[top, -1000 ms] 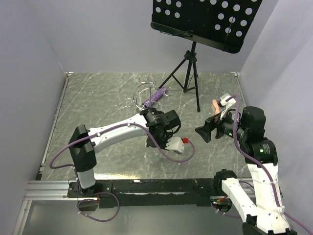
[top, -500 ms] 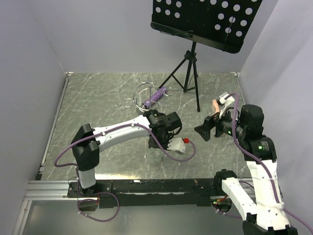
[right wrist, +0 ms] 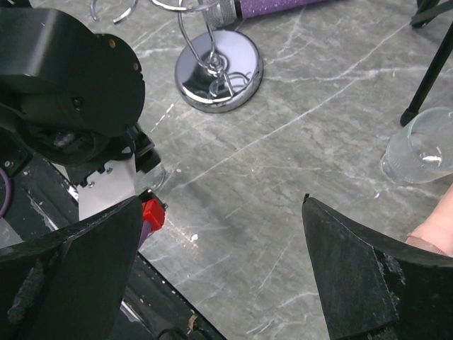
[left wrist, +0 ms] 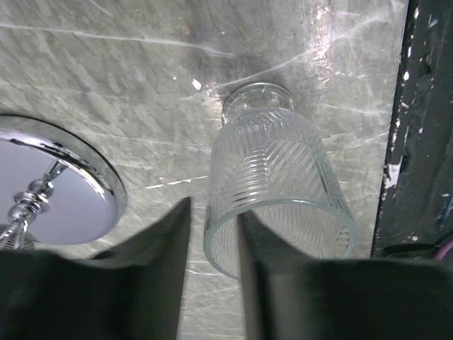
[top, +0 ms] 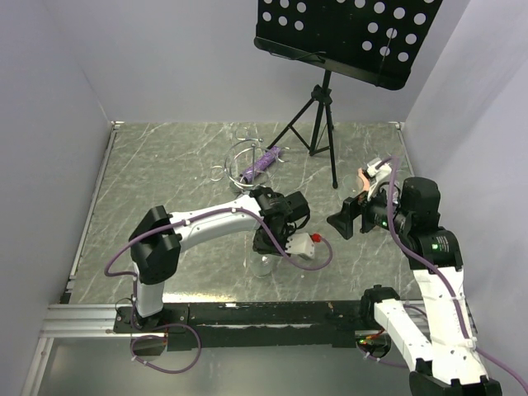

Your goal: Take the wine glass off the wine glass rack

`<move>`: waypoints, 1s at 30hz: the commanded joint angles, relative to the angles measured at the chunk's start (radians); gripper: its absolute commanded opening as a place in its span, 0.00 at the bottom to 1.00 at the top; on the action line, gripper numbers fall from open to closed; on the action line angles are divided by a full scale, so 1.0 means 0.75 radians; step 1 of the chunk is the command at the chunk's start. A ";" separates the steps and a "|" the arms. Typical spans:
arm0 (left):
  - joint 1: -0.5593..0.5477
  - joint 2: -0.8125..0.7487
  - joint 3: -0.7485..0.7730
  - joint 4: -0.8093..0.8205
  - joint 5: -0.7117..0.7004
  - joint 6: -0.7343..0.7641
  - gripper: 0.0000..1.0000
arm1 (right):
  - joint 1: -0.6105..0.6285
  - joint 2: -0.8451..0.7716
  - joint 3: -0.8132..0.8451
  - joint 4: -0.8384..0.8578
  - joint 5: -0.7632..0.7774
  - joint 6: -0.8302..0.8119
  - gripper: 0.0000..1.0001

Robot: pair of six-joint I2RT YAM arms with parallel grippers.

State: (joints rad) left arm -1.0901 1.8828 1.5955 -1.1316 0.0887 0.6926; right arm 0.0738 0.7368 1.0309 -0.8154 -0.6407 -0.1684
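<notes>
The wine glass [left wrist: 272,184], clear and ribbed, stands upright with its foot [left wrist: 256,98] on the marble table. My left gripper [left wrist: 214,209] is opening at its rim wall, one finger outside and one inside. In the top view the left gripper [top: 266,246] is at the table's near middle with the glass [top: 262,264] under it. The chrome wine glass rack [top: 241,161] stands farther back with no glass on it; its round disc base shows in the left wrist view [left wrist: 60,191] and the right wrist view [right wrist: 218,74]. My right gripper [top: 342,223] [right wrist: 221,202] is open and empty above the table's right side.
A black tripod music stand [top: 323,107] stands at the back right. A purple object [top: 262,162] lies beside the rack. A second clear glass [right wrist: 425,145] stands near a tripod leg. The table's black near edge [left wrist: 417,142] is right by the wine glass.
My left arm has swung its elbow to the right and lowered the gripper with the glass slightly. My right gripper has shifted a little left.
</notes>
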 commanded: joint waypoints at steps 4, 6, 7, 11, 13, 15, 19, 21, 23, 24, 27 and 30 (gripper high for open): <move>0.001 -0.035 0.143 -0.011 0.027 -0.019 0.63 | -0.004 -0.001 0.047 0.001 -0.011 -0.027 1.00; 0.001 -0.060 0.220 -0.033 0.055 -0.032 0.80 | -0.004 0.009 0.088 -0.021 -0.009 -0.045 1.00; 0.001 -0.074 0.243 -0.037 0.062 -0.038 0.99 | -0.004 0.016 0.108 -0.033 -0.011 -0.058 1.00; 0.011 -0.162 0.300 -0.064 0.066 -0.038 1.00 | -0.004 0.038 0.155 -0.064 -0.009 -0.086 1.00; 0.032 -0.209 0.343 -0.103 0.074 -0.040 1.00 | -0.004 0.056 0.170 -0.087 -0.007 -0.125 1.00; 0.077 -0.264 0.411 -0.160 0.117 -0.054 1.00 | -0.004 0.071 0.174 -0.101 -0.015 -0.188 1.00; 0.287 -0.462 0.493 -0.166 0.290 -0.126 1.00 | 0.034 0.132 0.170 -0.162 -0.170 -0.407 1.00; 0.414 -0.587 0.460 -0.095 0.340 -0.183 1.00 | 0.173 0.193 0.174 -0.197 -0.132 -0.489 1.00; 0.539 -0.728 0.368 0.019 0.334 -0.234 1.00 | 0.314 0.230 0.159 -0.205 -0.089 -0.599 1.00; 0.592 -0.802 0.305 0.093 0.314 -0.256 1.00 | 0.365 0.249 0.151 -0.201 -0.076 -0.640 1.00; 0.725 -0.992 0.094 0.316 0.177 -0.365 1.00 | 0.547 0.343 0.178 -0.232 -0.011 -0.789 1.00; 0.846 -1.095 -0.010 0.451 0.070 -0.502 1.00 | 0.731 0.459 0.219 -0.220 0.064 -0.898 1.00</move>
State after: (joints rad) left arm -0.5423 1.1141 1.6817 -0.9836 0.2314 0.4782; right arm 0.4919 1.0172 1.1275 -0.9657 -0.6552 -0.6571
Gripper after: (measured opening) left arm 0.995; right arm 0.997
